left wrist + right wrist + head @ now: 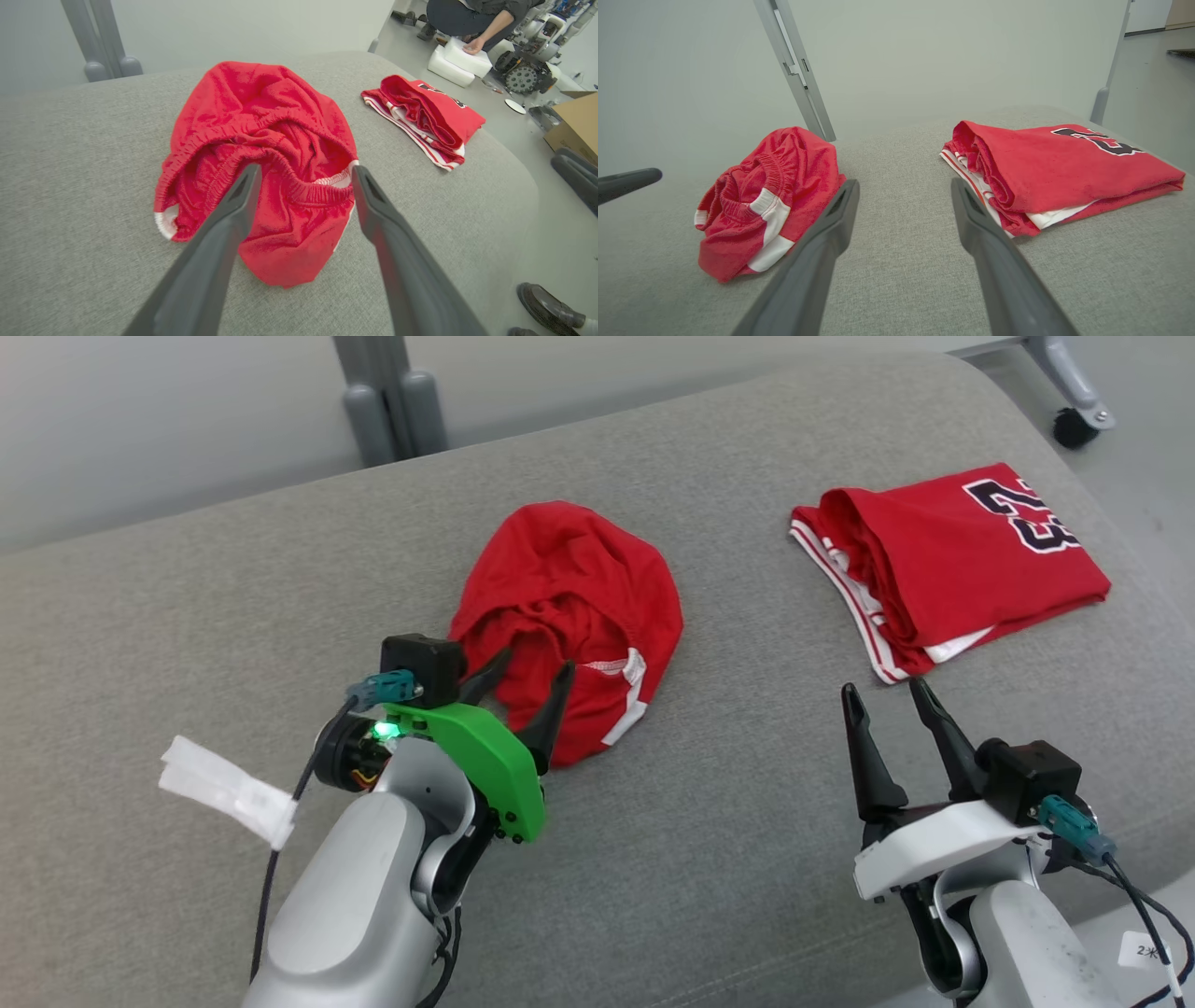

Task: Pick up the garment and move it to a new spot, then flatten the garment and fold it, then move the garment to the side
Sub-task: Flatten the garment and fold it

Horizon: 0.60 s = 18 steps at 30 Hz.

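Crumpled red shorts (569,607) lie centre on a grey cushion (187,616). Our left gripper (538,661) hangs wide open and empty over their near edge; our right gripper (882,687), equally spread and empty, sits apart. We should pinch the elastic waistband (308,191) firmly, avoiding loose folds.

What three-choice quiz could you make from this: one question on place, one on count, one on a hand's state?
1. Where is the folded jersey?
A. on the crumpled shorts
B. under them
C. to their right, apart

2. How many red garments lie on the grey cushion?
A. one
B. two
C. three

3. How is the left hand?
A. open, at the shorts' near edge
B. shut on the shorts
C. shut on the jersey

Answers:
1 C, a strip of cushion separates them.
2 B, just shorts and jersey.
3 A, its fingers stand spread, gripping nothing.
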Tool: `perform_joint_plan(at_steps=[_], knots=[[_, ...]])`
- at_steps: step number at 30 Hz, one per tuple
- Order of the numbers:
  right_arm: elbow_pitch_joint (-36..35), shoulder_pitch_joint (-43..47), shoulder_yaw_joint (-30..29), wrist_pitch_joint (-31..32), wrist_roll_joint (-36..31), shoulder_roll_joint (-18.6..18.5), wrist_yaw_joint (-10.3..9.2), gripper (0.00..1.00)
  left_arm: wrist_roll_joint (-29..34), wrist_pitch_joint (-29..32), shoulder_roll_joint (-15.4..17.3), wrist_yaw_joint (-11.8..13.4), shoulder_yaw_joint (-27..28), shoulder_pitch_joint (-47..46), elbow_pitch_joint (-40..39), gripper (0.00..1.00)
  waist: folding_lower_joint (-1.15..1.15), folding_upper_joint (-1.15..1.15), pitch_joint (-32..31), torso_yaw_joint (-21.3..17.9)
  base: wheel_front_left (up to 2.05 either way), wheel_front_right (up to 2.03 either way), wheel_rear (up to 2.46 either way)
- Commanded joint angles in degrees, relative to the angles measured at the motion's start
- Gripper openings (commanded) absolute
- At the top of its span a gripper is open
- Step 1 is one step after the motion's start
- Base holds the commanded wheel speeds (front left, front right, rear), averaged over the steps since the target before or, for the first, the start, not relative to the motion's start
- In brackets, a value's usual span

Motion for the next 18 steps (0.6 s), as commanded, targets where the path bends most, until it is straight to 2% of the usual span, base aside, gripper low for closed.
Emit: perform_joint_plan(at_steps=[1,8,13,18], knots=[[0.31,-0.6,0.1,-0.63,0.67,0.22,-0.02,1.0,0.21,1.42,0.25,0.21,-0.89,-1.61,1.34,1.0,0.0,0.0,2.43,-5.11,0.0,0.0,0.0],[1.64,-1.53,1.3,-1.37,1.41,0.86,-0.02,1.0,-2.14,4.64,0.19,1.11,-3.73,-5.34,6.07,1.0,0.0,0.0,3.94,-10.01,0.0,0.0,0.0],[2.36,-1.82,1.68,-1.63,1.76,1.06,-0.02,1.0,-1.1,3.56,0.19,4.22,-5.22,-7.75,9.26,1.0,0.0,0.0,4.33,-12.03,0.0,0.0,0.0],[2.9,-1.9,1.39,-1.88,1.75,1.21,-0.02,1.0,-0.55,3.64,0.19,6.36,-6.44,-9.27,12.1,1.0,0.0,0.0,4.18,-12.38,0.0,0.0,0.0]])
